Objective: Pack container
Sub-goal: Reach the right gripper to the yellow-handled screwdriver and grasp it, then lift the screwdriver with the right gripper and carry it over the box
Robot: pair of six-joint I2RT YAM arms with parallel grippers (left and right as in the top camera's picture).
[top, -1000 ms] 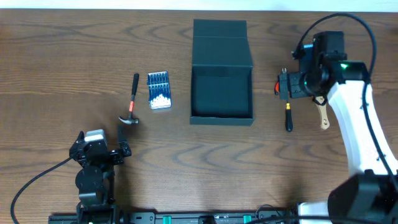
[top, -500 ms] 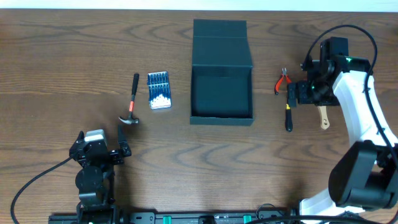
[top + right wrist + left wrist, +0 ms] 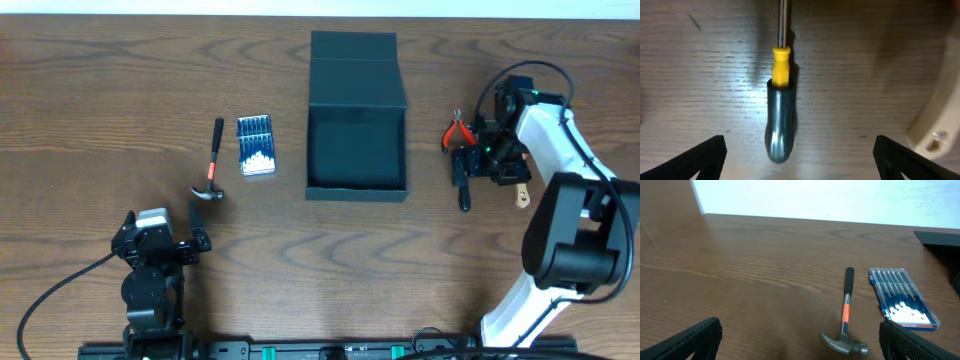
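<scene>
Tabletop of brown woodgrain meets a white wall at its far edge. The container, matte dark teal-grey, lies mid-table toward that edge, flap lid folded back. Left gripper gapes wide; right gripper spreads wide, straddling a screwdriver untouched.

"See the whole screwdriver?"
"No. The right wrist view loses its shaft at 12 o'clock, and from above the right gripper covers it."
"The pale handle at 4 o'clock?"
"Cut by the edge. The left wrist view clips the box at 3 o'clock."
</scene>
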